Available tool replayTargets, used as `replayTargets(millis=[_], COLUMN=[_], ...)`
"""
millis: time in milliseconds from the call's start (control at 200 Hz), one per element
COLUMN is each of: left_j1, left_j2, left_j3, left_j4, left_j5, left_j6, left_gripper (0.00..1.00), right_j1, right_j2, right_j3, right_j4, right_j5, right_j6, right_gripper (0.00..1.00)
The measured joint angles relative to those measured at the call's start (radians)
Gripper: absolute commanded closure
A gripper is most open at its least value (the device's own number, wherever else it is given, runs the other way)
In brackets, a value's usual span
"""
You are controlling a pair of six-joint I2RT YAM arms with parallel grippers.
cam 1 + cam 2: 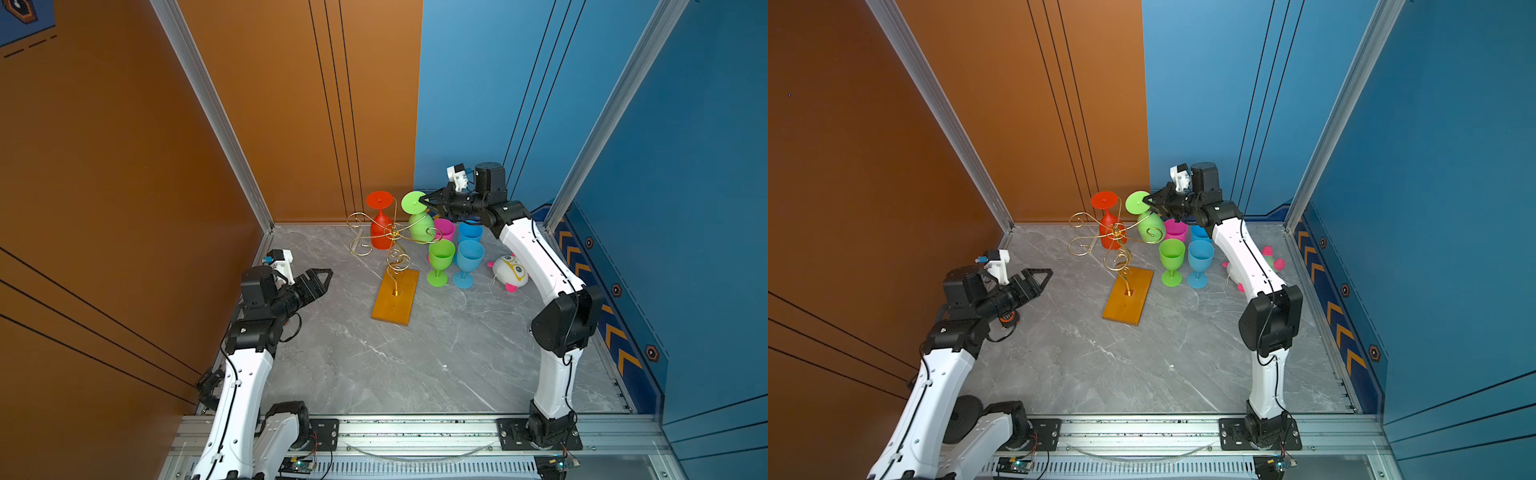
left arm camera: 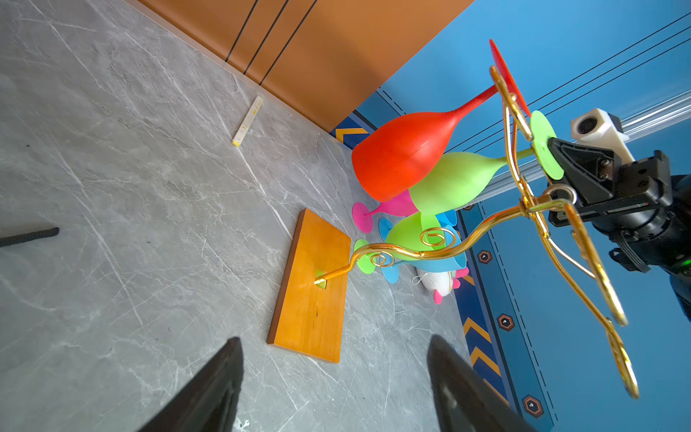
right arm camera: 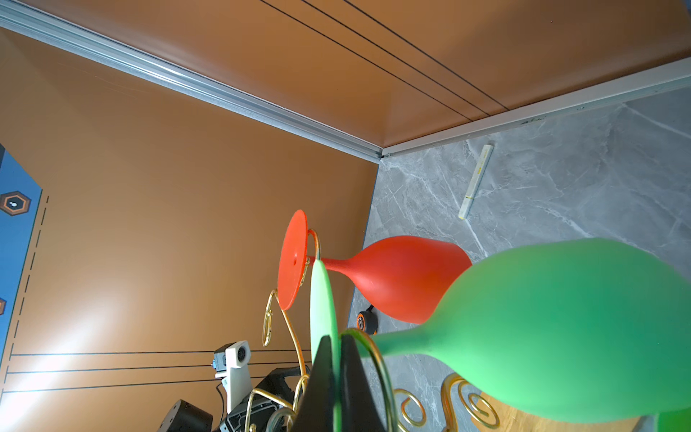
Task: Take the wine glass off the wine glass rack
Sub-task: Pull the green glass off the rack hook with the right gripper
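The wine glass rack (image 1: pixel 392 239) is gold wire with curled arms on an orange-brown wooden base (image 1: pixel 395 299), standing mid-table toward the back. Two glasses hang upside down from it: a red wine glass (image 1: pixel 380 232) and a green wine glass (image 1: pixel 420 224), whose bowl tilts to the right. My right gripper (image 1: pixel 424 201) is shut on the edge of the green glass's round foot (image 3: pixel 322 299), which sits thin between the fingers of the right gripper (image 3: pixel 336 338). My left gripper (image 1: pixel 326 276) hovers open and empty left of the rack; the left gripper (image 2: pixel 334 338) points at the base.
Right of the rack stand upright glasses: green (image 1: pixel 439 262), blue (image 1: pixel 467 262), pink (image 1: pixel 444 229) and another blue (image 1: pixel 470 232). A white plush toy (image 1: pixel 510 272) lies beside them. A pale marker (image 2: pixel 247 121) lies near the back wall, and an orange tape measure (image 1: pixel 1008 318) sits under the left arm.
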Motion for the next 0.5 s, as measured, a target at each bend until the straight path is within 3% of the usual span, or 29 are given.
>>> replayTargets(millis=[501], left_j1=[0.0], left_j2=[-0.01], left_j3=[0.0], left_j4=[-0.005], left_j5=[0.0], left_j6=[0.0], left_gripper=[0.22], right_j1=[-0.026], right_j2=[-0.123], right_j3=[-0.142], right_j4=[0.099], right_j5=[0.0], right_j6=[0.054], right_gripper=[1.0])
